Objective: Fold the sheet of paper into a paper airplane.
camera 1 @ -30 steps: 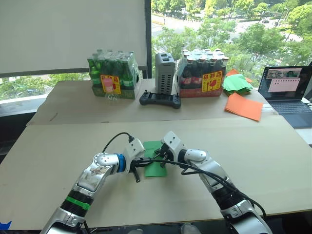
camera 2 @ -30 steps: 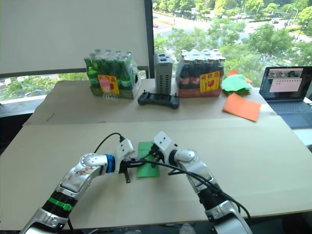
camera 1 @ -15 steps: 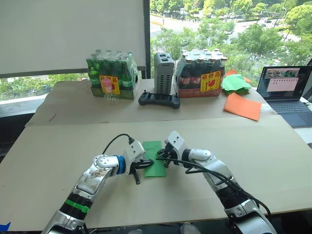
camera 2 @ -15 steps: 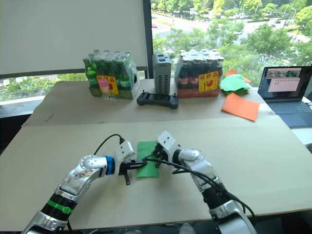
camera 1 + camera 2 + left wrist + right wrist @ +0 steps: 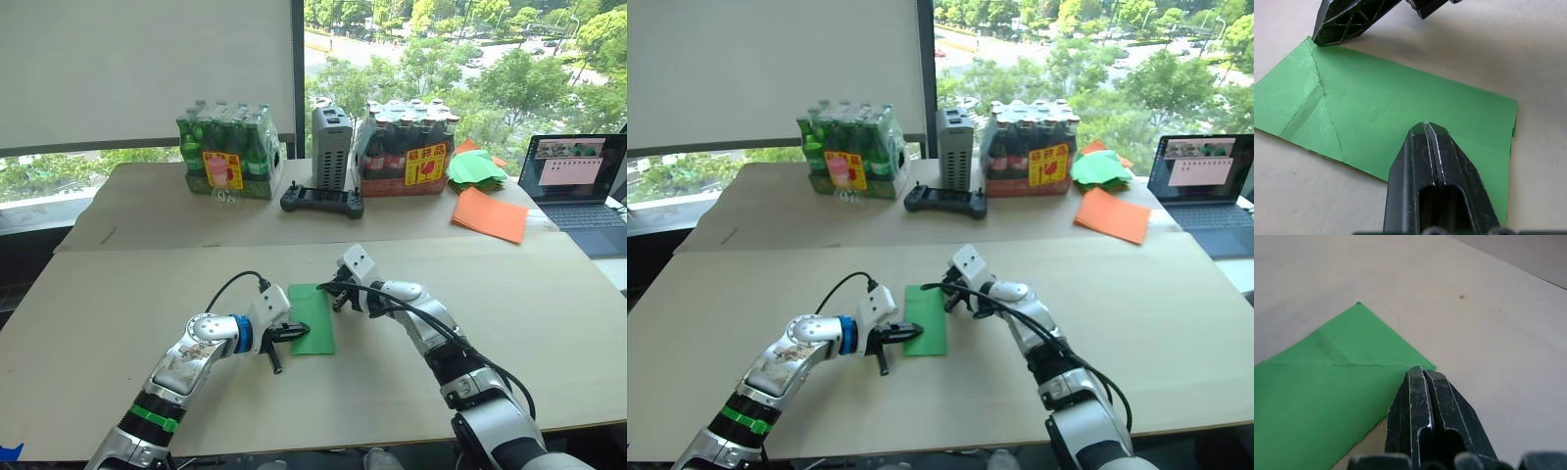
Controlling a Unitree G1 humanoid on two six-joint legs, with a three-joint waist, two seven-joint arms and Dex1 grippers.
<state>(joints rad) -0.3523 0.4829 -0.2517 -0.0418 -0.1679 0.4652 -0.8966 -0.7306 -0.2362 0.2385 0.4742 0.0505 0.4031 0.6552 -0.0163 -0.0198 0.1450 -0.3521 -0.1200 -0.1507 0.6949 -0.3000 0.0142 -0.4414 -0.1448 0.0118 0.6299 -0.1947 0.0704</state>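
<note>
The sheet of paper is bright green and lies flat on the near table as a rectangle with diagonal creases at its far end; it has no paper airplane shape. My left gripper is shut, and its tip rests on the paper's near left part. My right gripper is also shut. Its tip touches the paper's far right corner, and it appears in the left wrist view too.
On the far table stand a green bottle pack, a grey box, a dark bottle pack and a black controller. At the right lie orange sheets, a heap of green papers and a laptop.
My right gripper has moved from the paper's middle to its far right corner. The paper now lies flat as a full rectangle. The left gripper has barely moved.
</note>
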